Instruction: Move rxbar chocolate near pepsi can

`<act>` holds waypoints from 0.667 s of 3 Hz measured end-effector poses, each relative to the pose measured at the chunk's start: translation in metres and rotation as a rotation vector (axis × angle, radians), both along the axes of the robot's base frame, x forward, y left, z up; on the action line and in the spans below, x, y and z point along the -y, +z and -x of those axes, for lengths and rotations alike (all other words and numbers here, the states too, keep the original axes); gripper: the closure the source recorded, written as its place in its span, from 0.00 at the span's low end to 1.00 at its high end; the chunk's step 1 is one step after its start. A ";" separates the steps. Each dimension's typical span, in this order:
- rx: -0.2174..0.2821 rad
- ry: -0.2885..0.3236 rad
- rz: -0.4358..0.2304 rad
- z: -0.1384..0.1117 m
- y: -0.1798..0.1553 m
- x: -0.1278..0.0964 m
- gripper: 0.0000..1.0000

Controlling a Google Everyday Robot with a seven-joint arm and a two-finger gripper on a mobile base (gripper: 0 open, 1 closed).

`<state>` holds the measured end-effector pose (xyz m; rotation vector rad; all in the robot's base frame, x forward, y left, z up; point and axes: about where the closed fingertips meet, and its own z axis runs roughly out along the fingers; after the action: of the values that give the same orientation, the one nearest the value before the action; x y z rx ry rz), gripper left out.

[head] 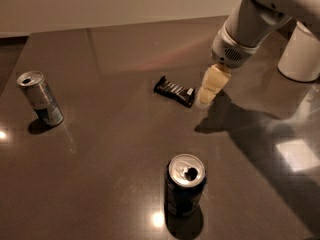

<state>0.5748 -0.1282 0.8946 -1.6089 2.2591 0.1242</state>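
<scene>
The rxbar chocolate (174,90) lies flat on the dark surface (100,159). The pepsi can (184,186) stands nearer the camera than it, well apart. A slim silver can (41,99) stands far to its left. A white cylinder (300,54) to its right is cut off. The arm (250,24) slants down from the upper right. The gripper (206,98) is just beside the bar's right end. I cannot tell how the jaws stand.

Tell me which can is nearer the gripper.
The dark blue can at the front; the slim silver can stands far off at the left. The gripper hangs just beside the snack bar.
</scene>
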 end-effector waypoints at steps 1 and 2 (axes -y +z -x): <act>-0.022 -0.022 -0.028 -0.019 -0.015 -0.012 0.00; -0.054 -0.025 -0.054 -0.024 -0.027 -0.029 0.00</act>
<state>0.5991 -0.0997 0.8674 -1.5669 2.2951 0.2224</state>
